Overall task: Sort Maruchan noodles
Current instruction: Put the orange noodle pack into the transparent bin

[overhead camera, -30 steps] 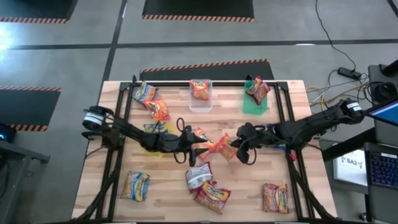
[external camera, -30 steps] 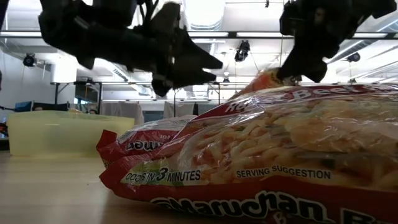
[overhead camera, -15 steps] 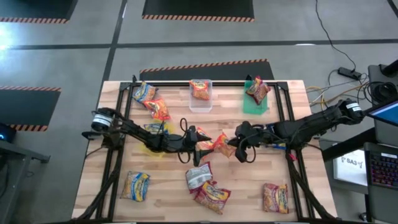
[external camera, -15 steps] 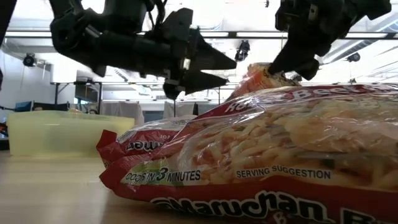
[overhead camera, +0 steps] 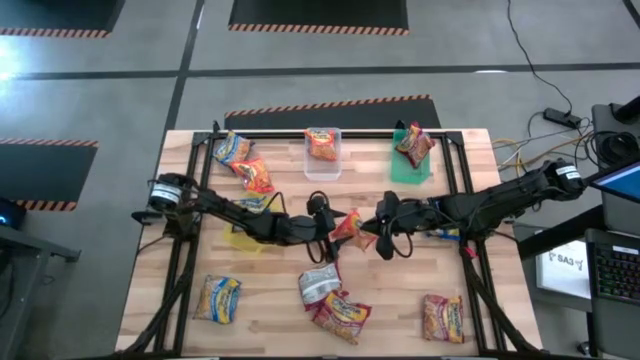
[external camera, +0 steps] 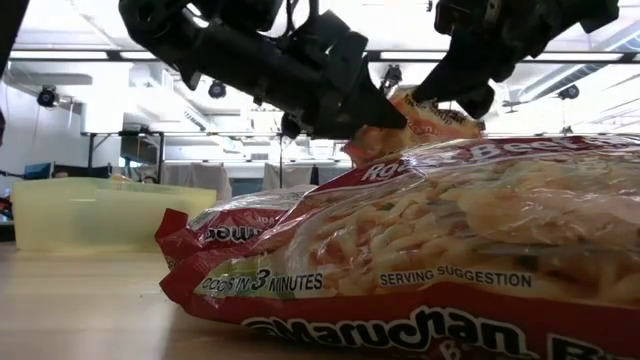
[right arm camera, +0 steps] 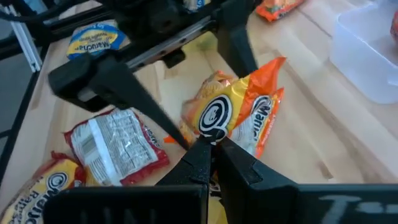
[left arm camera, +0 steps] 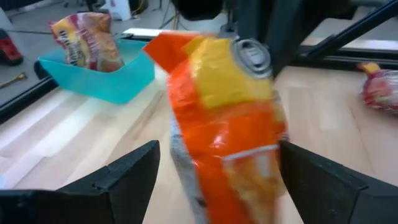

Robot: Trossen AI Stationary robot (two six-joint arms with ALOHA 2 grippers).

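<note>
Left gripper (left arm camera: 214, 174) stands spread around the orange packet (overhead camera: 349, 228) my right gripper (right arm camera: 210, 148) pinches aloft. I should close squarely mid-packet before the right lets go.

Glossy crinkly plastic orange packet (left arm camera: 227, 118), pale matt wooden table (overhead camera: 270, 300), smooth teal plastic tub (left arm camera: 106, 84)

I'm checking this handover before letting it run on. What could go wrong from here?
1. The right gripper pinches only an edge of the orange packet, held in the air; it may slip or swing.
2. The left gripper stands open around the packet; closing off-centre could crush the noodles or miss.
3. If dropped, the packet could land on the silvery packet below, mixing the sort.
</note>
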